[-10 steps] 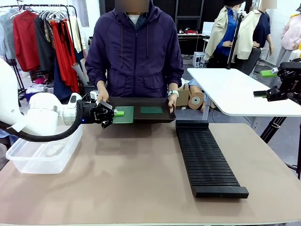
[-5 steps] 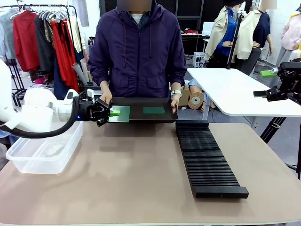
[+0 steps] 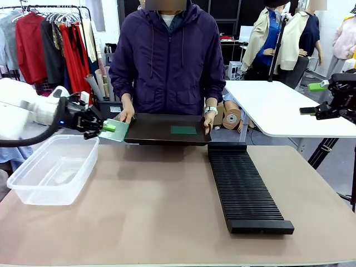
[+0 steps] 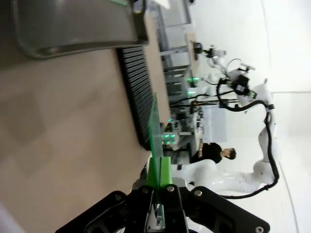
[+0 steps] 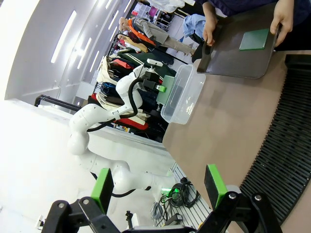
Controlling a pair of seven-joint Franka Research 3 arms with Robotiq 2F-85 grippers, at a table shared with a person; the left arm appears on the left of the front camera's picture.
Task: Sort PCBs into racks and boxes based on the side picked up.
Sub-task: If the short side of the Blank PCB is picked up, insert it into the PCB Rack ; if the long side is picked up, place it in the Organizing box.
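PCB (image 3: 115, 131): where is it, and what holds it? (Operator)

The left arm's fingers (image 3: 109, 127) are clenched on its left edge. The board hangs above the worktop (image 3: 167, 211), just off the left end of the black tray (image 3: 158, 136) that the person holds. In the left wrist view it (image 4: 155, 126) stands edge-on, its long axis running straight out from the fingers. (Technician)

Which way does the box (image 3: 33, 192) lie from there? (Operator)

Nearer, to the left and lower. The board sits just beyond the box's far right corner, so a short travel near-left should bring it over the opening. The rack (image 3: 245, 189) lies well apart on the right. (Technician)

And the other arm? (Operator)

The right arm's fingers (image 5: 103, 187) are spread with nothing between them. The left arm is far nearer the box. (Technician)
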